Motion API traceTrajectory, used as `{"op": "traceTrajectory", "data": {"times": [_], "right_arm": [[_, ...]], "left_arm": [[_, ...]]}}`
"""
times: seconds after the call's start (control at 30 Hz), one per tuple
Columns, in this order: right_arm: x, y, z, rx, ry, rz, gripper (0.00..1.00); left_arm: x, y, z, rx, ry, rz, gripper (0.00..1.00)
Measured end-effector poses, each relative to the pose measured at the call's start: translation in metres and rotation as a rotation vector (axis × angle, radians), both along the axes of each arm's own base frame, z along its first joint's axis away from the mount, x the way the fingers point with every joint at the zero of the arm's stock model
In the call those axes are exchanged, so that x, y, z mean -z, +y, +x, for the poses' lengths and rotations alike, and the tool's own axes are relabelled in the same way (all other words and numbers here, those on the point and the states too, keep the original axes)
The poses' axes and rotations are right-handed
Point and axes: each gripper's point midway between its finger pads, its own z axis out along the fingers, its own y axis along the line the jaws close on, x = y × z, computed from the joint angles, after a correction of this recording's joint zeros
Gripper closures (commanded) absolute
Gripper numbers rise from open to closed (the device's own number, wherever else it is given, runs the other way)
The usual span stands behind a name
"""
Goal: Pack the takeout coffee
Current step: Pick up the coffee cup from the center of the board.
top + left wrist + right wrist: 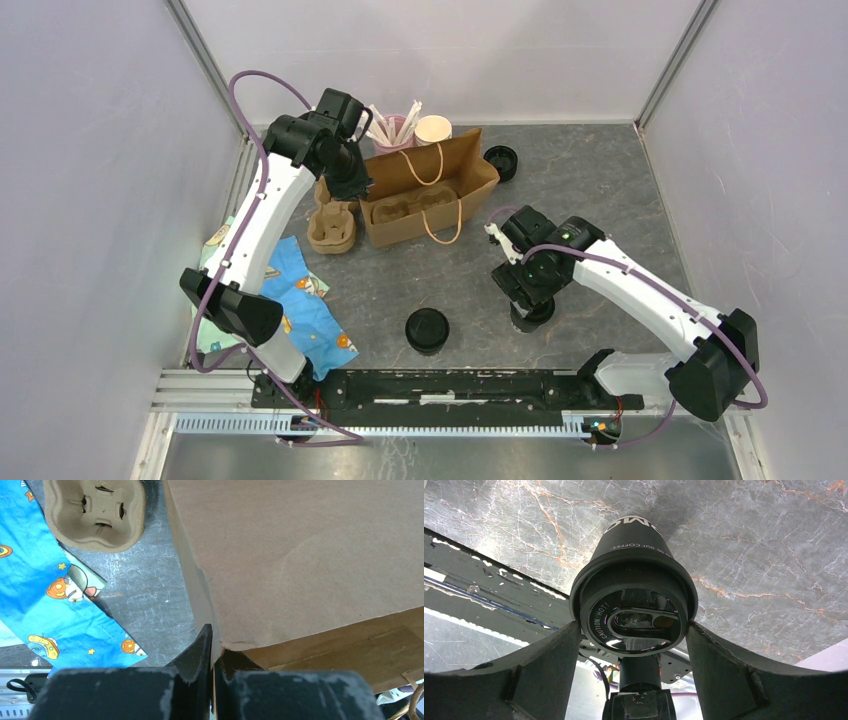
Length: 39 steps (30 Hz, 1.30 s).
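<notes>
The takeout coffee [634, 555], a small black paper cup with a glossy black lid [624, 602], stands between my right gripper's [633, 625] fingers. Both fingers are beside the lid's rim, but the gripper is not yet shut on it. From above, that cup [532, 317] shows just under the right gripper [528, 300], right of centre. The brown bag [430, 190] lies open at the back with a cardboard carrier inside. My left gripper [352, 188] is shut on the bag's left edge. In the left wrist view its jaws [216, 645] pinch the paper wall of the bag [300, 555].
A second lidded black cup [427, 331] stands near the front middle. A spare cardboard carrier [333, 225] and a blue printed cloth [300, 300] lie at the left. Behind the bag are a pink holder of sticks [395, 125], a cream-rimmed cup [433, 128] and a black lid [500, 160].
</notes>
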Motion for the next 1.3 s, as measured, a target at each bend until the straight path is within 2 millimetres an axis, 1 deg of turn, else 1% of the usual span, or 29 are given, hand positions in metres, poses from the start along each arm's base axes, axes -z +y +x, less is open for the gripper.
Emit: {"op": "traceTrajectory", "data": {"times": [0.27, 0.37, 0.43, 0.5, 0.57, 0.67, 0.7, 0.77, 0.8, 0.93, 1.03, 1.07, 1.1, 1.17, 1.2, 1.3], "right_arm": [[0.003, -0.001, -0.001, 0.001, 0.003, -0.006, 0.26], [0.003, -0.002, 0.000, 0.003, 0.001, -0.008, 0.35], [0.003, -0.002, 0.000, 0.004, 0.000, -0.009, 0.41], [0.003, -0.002, 0.000, 0.003, 0.000, -0.009, 0.51], [0.003, -0.002, 0.000, 0.005, 0.000, -0.009, 0.63], [0.002, -0.002, 0.000, 0.010, -0.007, -0.011, 0.75], [0.002, -0.003, 0.001, 0.014, -0.014, -0.014, 0.81], [0.000, -0.005, 0.003, 0.023, -0.030, -0.020, 0.95], [-0.001, -0.006, 0.004, 0.031, -0.042, -0.021, 1.00], [-0.012, -0.012, 0.009, 0.071, -0.108, -0.022, 1.00], [-0.036, -0.017, 0.023, 0.111, -0.216, -0.018, 1.00], [-0.051, -0.020, 0.032, 0.130, -0.285, -0.012, 1.00], [-0.063, -0.021, 0.037, 0.142, -0.332, -0.005, 1.00], [-0.097, -0.028, 0.050, 0.149, -0.463, 0.011, 1.00], [-0.117, -0.032, 0.055, 0.143, -0.533, 0.023, 1.00], [-0.173, -0.036, 0.065, 0.093, -0.699, 0.061, 1.00]], "left_arm": [[0.000, -0.001, 0.000, 0.001, -0.001, -0.003, 0.93], [0.000, -0.001, 0.000, 0.003, 0.002, -0.006, 0.93], [0.001, -0.003, -0.001, 0.007, 0.005, -0.012, 0.93], [0.002, -0.003, -0.001, 0.009, 0.007, -0.016, 0.93], [0.002, -0.004, -0.001, 0.011, 0.008, -0.020, 0.93], [0.002, -0.005, -0.001, 0.012, 0.005, -0.024, 0.93], [0.002, -0.005, -0.001, 0.013, 0.003, -0.025, 0.93], [0.002, -0.005, -0.001, 0.014, 0.001, -0.027, 0.93], [0.002, -0.006, 0.000, 0.016, 0.000, -0.031, 0.94], [0.002, -0.010, -0.002, 0.027, -0.005, -0.055, 0.98], [0.003, -0.012, -0.003, 0.036, -0.011, -0.073, 0.98], [0.003, -0.014, -0.004, 0.041, -0.015, -0.080, 0.98], [0.003, -0.014, -0.004, 0.048, -0.020, -0.084, 0.98], [0.004, -0.015, -0.006, 0.070, -0.030, -0.091, 0.98], [0.004, -0.016, -0.007, 0.081, -0.037, -0.096, 0.98], [0.003, -0.017, -0.010, 0.108, -0.051, -0.108, 0.98]]}}
